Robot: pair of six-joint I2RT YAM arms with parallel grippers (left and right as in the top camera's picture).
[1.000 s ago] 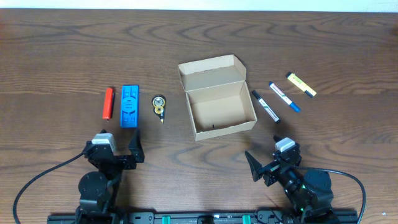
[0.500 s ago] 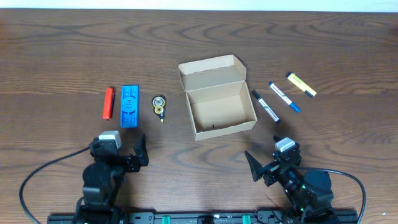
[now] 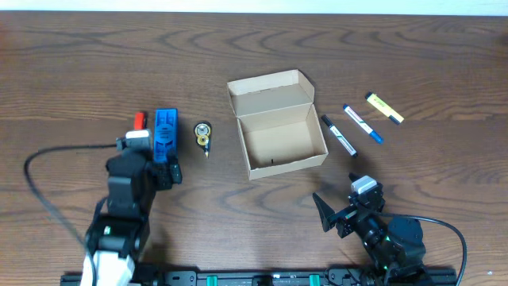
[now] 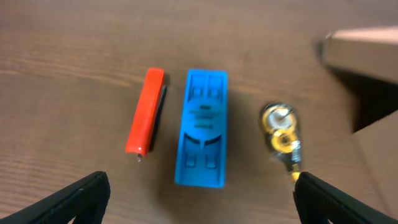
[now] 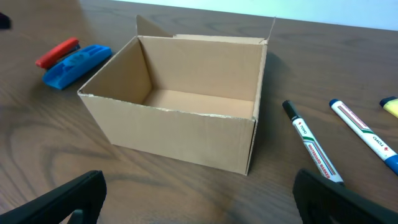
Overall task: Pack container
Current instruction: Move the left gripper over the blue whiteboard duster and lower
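**Left claw (image 4: 200, 198) heading out to the loose pieces; box (image 3: 287, 164) waiting empty**

The left claw is moving. A second ago it was sitting back at the near edge of the table (image 3: 79, 63). Now it is hanging over the left-hand group, fingers spread wide and gripping nothing. Its wrist view is looking straight down on three pieces, with the blue block (image 4: 202, 127) lying most nearly between the fingers. I am reading this as the opening reach of a first pick, probably for the block, though the aim is not settling yet. The right claw (image 5: 199, 194) is not shifting at all. It is resting at the near edge, fingers wide apart and empty, facing the box.

The box is sitting at mid-table where it was, its flap (image 3: 270, 91) standing open on the far side and its inside bare. Nothing is going in yet, so the whole job is lying ahead.

Count, big to small:
- box: one.
- blue block: one, left of the box.
- pens: three, right of the box and lying apart from each other: black marker (image 3: 338, 136), blue marker (image 3: 363, 123), highlighter (image 3: 384, 108).
- red stick (image 4: 146, 118): one, just beside the block on its outer side.
- round gadget (image 4: 280, 127): one, yellow and black, between block and box.

Six loose pieces in all are waiting on the table.
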